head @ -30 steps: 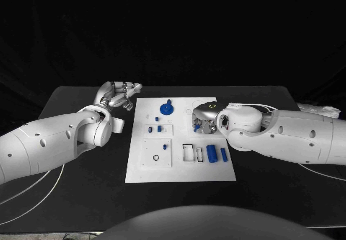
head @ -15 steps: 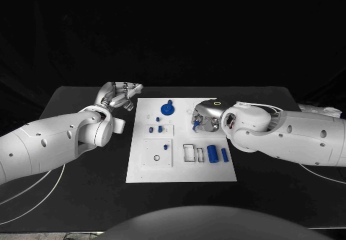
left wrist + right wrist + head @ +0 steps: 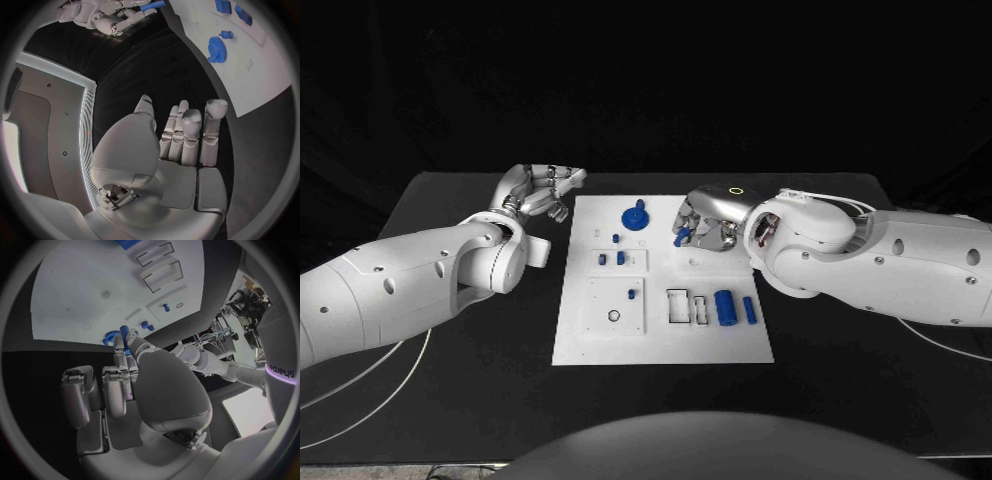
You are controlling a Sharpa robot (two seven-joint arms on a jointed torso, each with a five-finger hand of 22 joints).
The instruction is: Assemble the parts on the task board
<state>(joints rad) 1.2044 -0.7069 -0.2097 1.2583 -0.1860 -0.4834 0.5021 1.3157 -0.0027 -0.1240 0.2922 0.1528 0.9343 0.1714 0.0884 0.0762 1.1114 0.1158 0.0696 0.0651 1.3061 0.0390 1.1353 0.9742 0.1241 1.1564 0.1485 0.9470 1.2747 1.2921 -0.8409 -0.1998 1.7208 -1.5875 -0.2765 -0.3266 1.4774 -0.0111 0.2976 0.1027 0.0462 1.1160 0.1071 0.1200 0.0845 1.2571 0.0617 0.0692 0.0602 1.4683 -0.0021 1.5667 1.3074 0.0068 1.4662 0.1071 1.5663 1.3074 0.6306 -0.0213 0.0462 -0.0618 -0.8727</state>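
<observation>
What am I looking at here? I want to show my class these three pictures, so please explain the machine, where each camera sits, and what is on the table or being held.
This is a robot with two white arms ending in silver hands. The head picture looks down from its head; the two round pictures come from cameras at each wrist. On the black table lies a white task board with small blue parts, such as a gear and a cylinder. The right hand holds a small blue peg in its fingers above the board. The left hand hovers beside the board, holding nothing.
</observation>
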